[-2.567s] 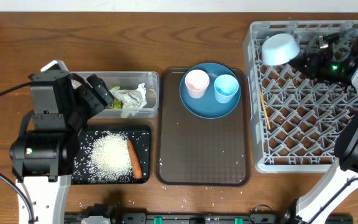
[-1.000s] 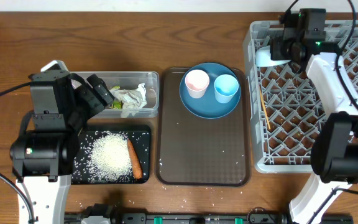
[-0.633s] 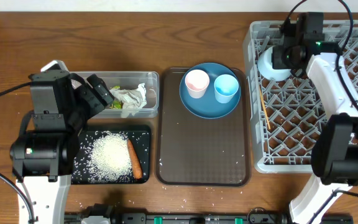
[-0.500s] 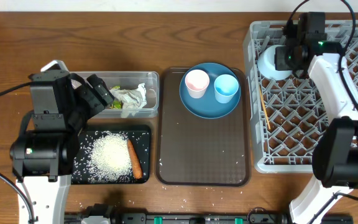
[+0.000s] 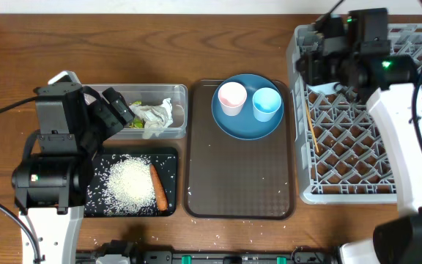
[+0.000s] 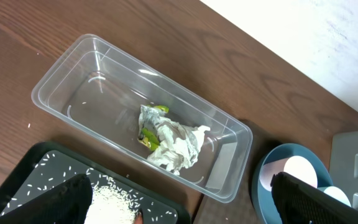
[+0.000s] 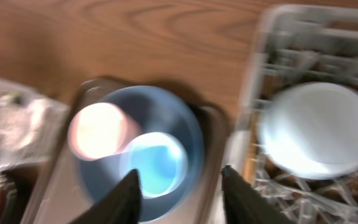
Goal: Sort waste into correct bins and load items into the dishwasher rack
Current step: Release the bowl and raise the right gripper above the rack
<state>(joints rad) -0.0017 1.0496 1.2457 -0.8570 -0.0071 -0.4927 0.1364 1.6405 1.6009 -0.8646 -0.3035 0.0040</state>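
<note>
My right gripper [image 5: 321, 55] [image 7: 182, 196] is open and empty, above the far-left corner of the grey dishwasher rack [image 5: 357, 147]. The light-blue bowl [image 7: 319, 127] sits in that corner, white inside up; my arm hides it in the overhead view. Chopsticks [image 5: 311, 125] lie in the rack. The pink cup [image 5: 232, 97] [image 7: 98, 130] and light-blue cup [image 5: 267, 103] [image 7: 157, 162] stand on the dark-blue plate [image 5: 247, 125] [image 7: 191, 137]. My left gripper [image 5: 119, 110] [image 6: 185, 208] is open and empty over the bins. The wrapper [image 5: 152, 116] [image 6: 173, 140] lies in the clear tub [image 5: 160, 89] [image 6: 73, 68]. Rice [image 5: 129, 180] and the carrot [image 5: 158, 187] lie in the black tray [image 5: 97, 205].
The plate rests at the far end of a large brown serving tray [image 5: 240, 176] between the bins and the rack. A few rice grains are scattered on the wooden table near the front edge [image 5: 211, 236].
My right gripper carried the bowl to the rack's far-left corner, let it go there, opened and drew back left over the rack's edge. The left arm has not moved.
</note>
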